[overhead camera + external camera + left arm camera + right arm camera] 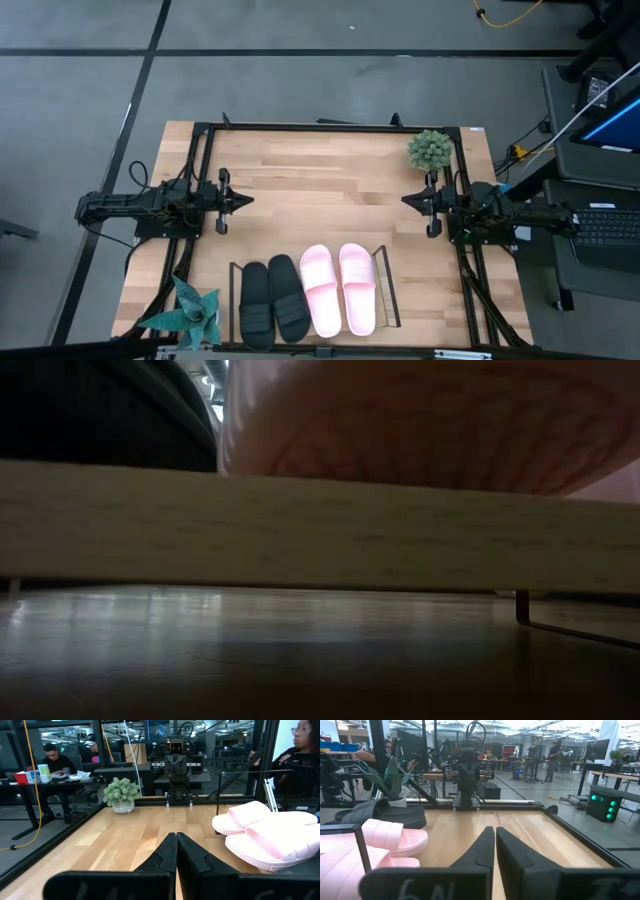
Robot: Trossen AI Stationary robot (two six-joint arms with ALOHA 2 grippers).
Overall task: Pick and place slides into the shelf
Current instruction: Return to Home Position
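Note:
In the high view all four slides lie side by side in the wire shelf (386,290) at the table's near edge: the black pair (272,298) on the left, the pink pair (339,289) on the right, soles down on the wooden base. My left gripper (246,200) hovers shut at the table's left side, my right gripper (408,201) shut at the right side, both apart from the slides. The left wrist view shows the pink slides (265,834); the right wrist view shows pink (375,845) and black (380,812) slides. The low view shows a pink slide (420,420) on the shelf's base (300,525).
A small round potted plant (430,150) stands at the far right corner, a spiky teal plant (190,310) at the near left corner. A black frame (330,127) runs around the table. The bare wood in the middle (325,190) lies between the grippers. People sit beyond the table (305,755).

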